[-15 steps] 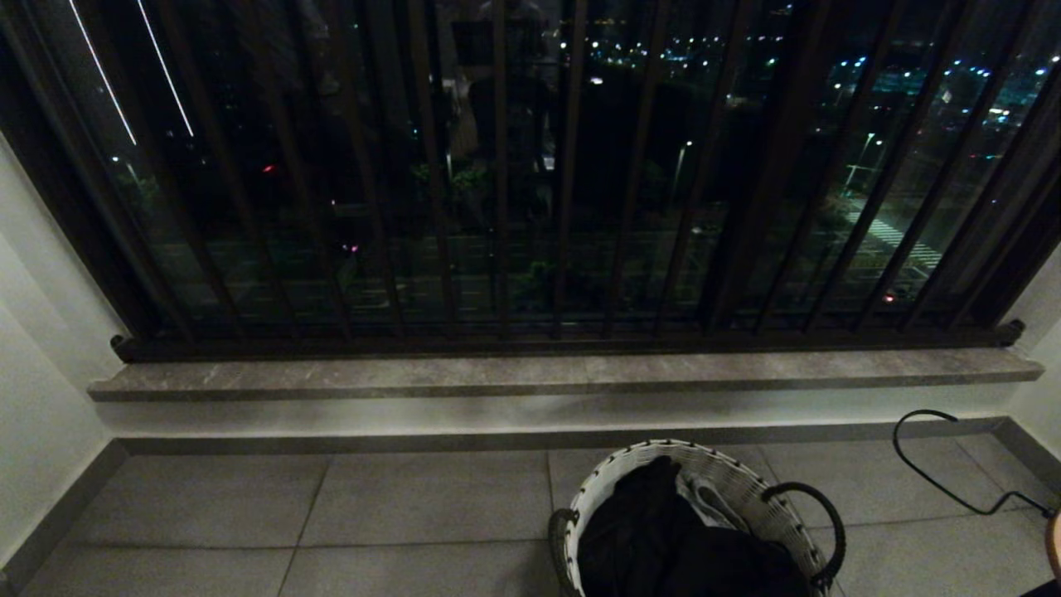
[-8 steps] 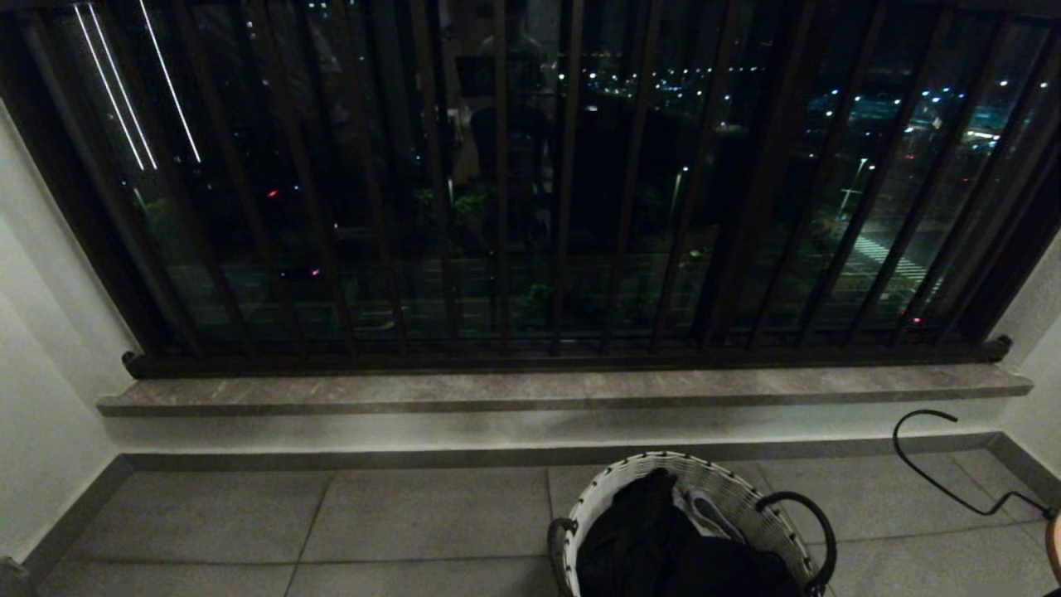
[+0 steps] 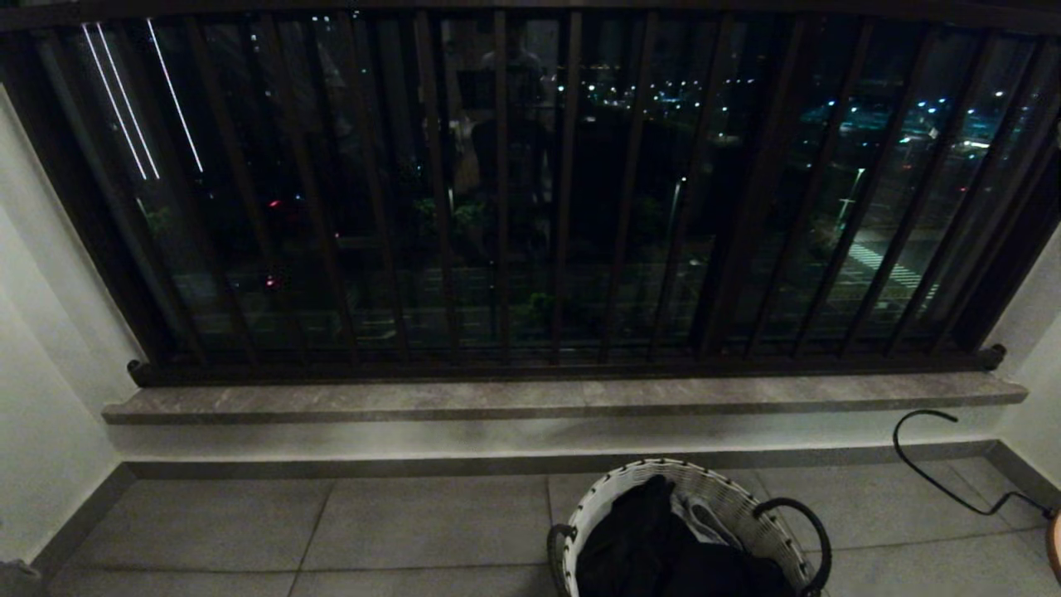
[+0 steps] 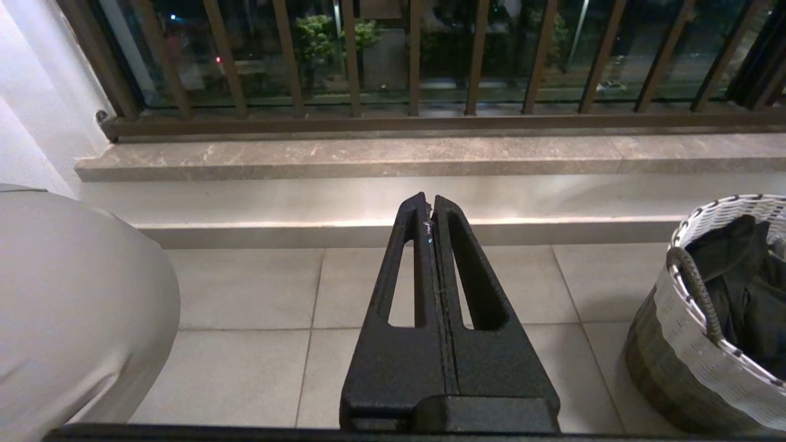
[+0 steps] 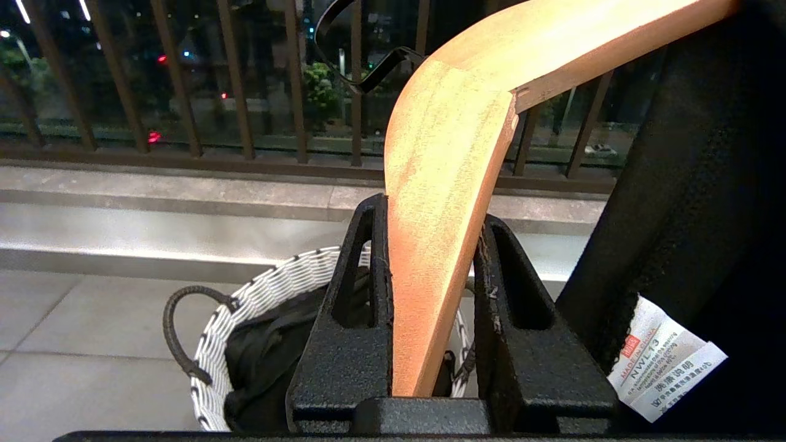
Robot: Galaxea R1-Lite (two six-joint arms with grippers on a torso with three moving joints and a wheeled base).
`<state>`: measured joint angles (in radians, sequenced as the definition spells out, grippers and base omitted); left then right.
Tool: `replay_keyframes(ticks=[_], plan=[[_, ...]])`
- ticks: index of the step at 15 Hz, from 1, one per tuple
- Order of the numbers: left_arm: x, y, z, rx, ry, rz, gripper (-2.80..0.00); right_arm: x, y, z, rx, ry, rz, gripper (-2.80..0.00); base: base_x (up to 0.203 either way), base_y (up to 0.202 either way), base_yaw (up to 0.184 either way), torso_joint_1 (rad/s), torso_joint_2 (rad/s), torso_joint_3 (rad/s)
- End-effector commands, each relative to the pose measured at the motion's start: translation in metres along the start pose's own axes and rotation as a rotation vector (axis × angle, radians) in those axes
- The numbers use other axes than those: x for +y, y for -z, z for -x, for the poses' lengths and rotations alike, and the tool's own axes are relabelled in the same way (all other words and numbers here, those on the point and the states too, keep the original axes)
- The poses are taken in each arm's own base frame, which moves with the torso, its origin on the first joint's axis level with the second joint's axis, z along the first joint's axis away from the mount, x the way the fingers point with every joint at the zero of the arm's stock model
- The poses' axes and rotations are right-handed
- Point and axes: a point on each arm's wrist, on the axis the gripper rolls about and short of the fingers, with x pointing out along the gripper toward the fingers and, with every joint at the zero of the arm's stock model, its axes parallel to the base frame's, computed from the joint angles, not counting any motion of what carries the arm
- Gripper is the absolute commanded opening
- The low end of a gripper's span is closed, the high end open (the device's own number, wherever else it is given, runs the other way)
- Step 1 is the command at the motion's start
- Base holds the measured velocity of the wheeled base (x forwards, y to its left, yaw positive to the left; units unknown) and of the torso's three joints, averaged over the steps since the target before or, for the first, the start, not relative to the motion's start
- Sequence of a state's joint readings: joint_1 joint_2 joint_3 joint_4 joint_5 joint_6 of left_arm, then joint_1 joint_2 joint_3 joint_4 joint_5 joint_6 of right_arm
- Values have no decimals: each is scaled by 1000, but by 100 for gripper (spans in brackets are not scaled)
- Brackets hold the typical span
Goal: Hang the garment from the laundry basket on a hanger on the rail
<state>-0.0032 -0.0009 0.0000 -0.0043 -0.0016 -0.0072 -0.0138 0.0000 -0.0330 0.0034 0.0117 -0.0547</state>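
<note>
- The right gripper (image 5: 433, 307) is clamped on one arm of a wooden hanger (image 5: 454, 178); the wood rises from between the two black fingers to a bend, then runs off to the side.
- A dark garment (image 5: 688, 202) with a white care label (image 5: 666, 359) already drapes over the hanger, close beside the gripper.
- The hanger's black metal hook (image 5: 356, 61) sits beyond the bend, pointing away from the gripper toward the dark railing bars (image 3: 501, 191).
- In the head view that hook (image 3: 945, 456) shows at the far right edge, above the floor.
- The rail for hanging is not visible in any view. Judging from the task, it lies overhead, so the hanger would have to travel upward, hook first, and the right arm is the one placed to do it.
- The left gripper (image 4: 431, 209) is closed on nothing and points at a slant down toward the floor in front of the stone ledge (image 4: 368, 156).
- The laundry basket (image 3: 750, 514) stands on the grey tiled floor (image 3: 414, 522), near and right of centre, with more dark clothing (image 3: 655, 547) inside.
- The room is a narrow balcony at night, with white walls either side and city lights beyond the bars.
</note>
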Motion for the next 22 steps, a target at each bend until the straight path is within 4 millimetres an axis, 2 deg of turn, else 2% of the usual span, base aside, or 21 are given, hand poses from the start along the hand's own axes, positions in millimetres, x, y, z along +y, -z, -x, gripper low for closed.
replay_keyframes(ticks=[1, 15, 16, 17, 19, 22], plan=[[0, 0, 0, 2, 0, 0, -280, 0, 9, -2, 34, -2, 0, -280, 0, 0, 0, 6, -36, -2], [0, 0, 0, 2, 0, -1, -280, 1, 9, -2, 31, -5, 21, -280, 0, 0, 0, 1, 24, 13], [0, 0, 0, 2, 0, 0, -280, 0, 3, -1, 13, -11, 27, -280, 0, 0, 0, 10, 100, 39], [0, 0, 0, 2, 0, -1, -280, 0, -12, 3, -28, -18, 13, -280, 0, 0, 0, 5, 60, 23], [0, 0, 0, 2, 0, -1, -280, -1, -54, 12, -91, -64, -30, -280, 0, 0, 0, -1, 16, 8], [0, 0, 0, 2, 0, -1, -280, 0, -108, 17, -122, -232, -99, -280, 0, 0, 0, 0, 0, 0]])
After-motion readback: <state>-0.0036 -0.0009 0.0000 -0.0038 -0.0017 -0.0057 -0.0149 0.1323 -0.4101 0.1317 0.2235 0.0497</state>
